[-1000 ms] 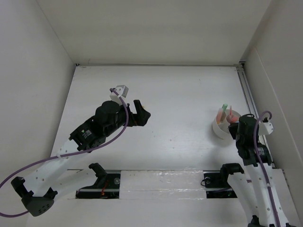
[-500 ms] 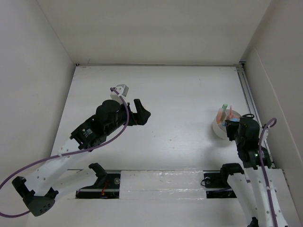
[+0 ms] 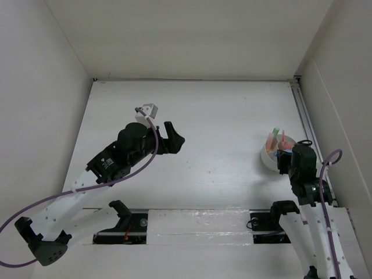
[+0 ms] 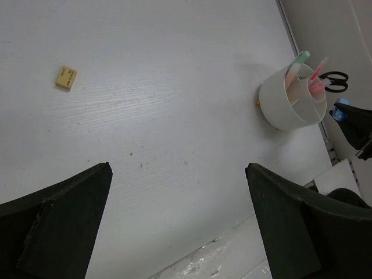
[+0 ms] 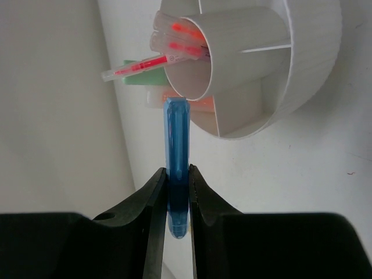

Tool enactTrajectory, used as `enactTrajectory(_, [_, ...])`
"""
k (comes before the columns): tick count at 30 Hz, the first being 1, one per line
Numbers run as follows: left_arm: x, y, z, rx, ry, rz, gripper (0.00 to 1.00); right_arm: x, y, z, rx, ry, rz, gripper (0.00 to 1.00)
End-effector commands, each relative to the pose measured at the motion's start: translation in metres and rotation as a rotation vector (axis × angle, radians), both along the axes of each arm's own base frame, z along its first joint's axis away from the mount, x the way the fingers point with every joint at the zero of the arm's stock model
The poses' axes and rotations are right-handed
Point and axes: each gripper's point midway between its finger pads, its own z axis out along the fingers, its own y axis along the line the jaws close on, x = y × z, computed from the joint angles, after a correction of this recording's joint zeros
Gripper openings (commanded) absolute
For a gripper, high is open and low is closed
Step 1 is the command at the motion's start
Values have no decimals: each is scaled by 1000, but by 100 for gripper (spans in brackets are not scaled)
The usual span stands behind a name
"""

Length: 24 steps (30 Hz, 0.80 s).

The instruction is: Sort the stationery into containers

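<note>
The white divided cup (image 3: 268, 158) stands at the right of the table. Pink pens (image 5: 174, 42) stand in its inner tube, and a mint-green marker (image 3: 275, 132) leans out of it. My right gripper (image 3: 288, 157) is shut on a light-blue marker (image 5: 177, 145) and holds it just beside the cup's rim (image 5: 302, 70), tip towards the cup. Black-handled scissors (image 4: 334, 81) lie behind the cup by the wall. A tiny yellow piece (image 4: 66, 77) lies alone on the table. My left gripper (image 3: 174, 139) is open and empty at mid-table, far from the cup (image 4: 290, 99).
White walls enclose the table on the left, back and right; the right wall (image 3: 325, 99) is close behind the cup. A rail (image 3: 305, 116) runs along the table's right edge. A small orange bit (image 4: 257, 103) lies at the cup's foot.
My right wrist has turned and drawn slightly nearer with the blue marker, its cable swinging right. The left arm has not moved.
</note>
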Motion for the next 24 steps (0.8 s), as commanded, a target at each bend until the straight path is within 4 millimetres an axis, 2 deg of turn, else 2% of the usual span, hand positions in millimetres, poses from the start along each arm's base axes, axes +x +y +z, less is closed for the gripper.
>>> enactTrajectory(1, [4,-1,8,-22,-32,6,100,4,3,11,42,-27,-12,0])
enactTrajectory(2, [4,-1,8,-22,-32,6,100,3,3,7,41,-17,-12,0])
enactTrajectory(10, [3,0,6,-15,-25,6,100,5,5,13,92,-51,-38,0])
enactTrajectory(15, [3,0,10,-22,-32,6,100,8,6,1,120,-34,-49,0])
enactTrajectory(16, [3,0,10,-22,-32,6,100,8,9,-7,126,-7,-41,0])
enactTrajectory(18, [3,0,10,-22,-32,6,100,8,11,-7,132,-6,-32,0])
enactTrajectory(24, [3,0,10,-22,-32,6,100,1,10,-25,137,23,-40,0])
